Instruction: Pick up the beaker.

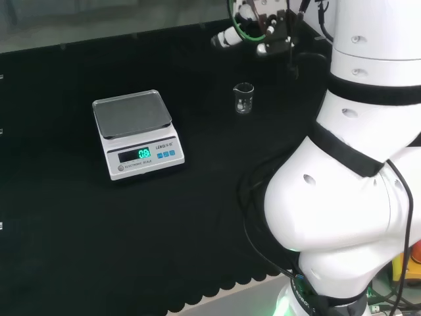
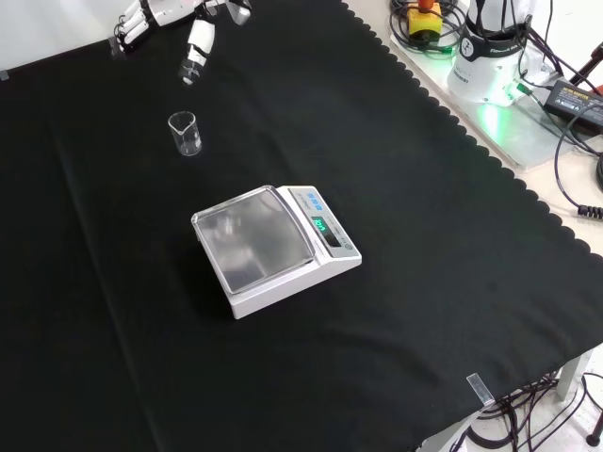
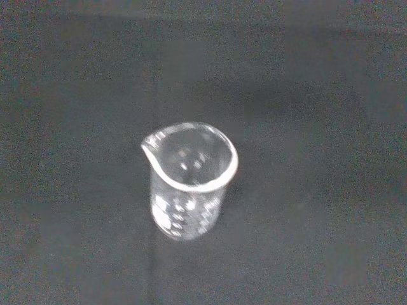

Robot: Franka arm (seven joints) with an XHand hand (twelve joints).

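Partly cut off at the front view's top edge, the black and white robot hand (image 2: pixel 179 24) hung with fingers relaxed and nothing held, apart from one small clear glass beaker (image 2: pixel 185 133) upright on the black cloth (image 2: pixel 424 282) beyond one white electronic scale (image 2: pixel 273 247).

My arm (image 1: pixel 355 164) rises from its base at the head view's lower right, its big white links stacked and bent, then reaches away toward the far end of the tabletop (image 1: pixel 131 250). My hand (image 1: pixel 260 29) hangs in the air above the cloth, touching nothing. In the front view my hand (image 2: pixel 174 19) comes in at the top left, fingers (image 2: pixel 196 52) straight and spread, pointing down and to the left, holding nothing.
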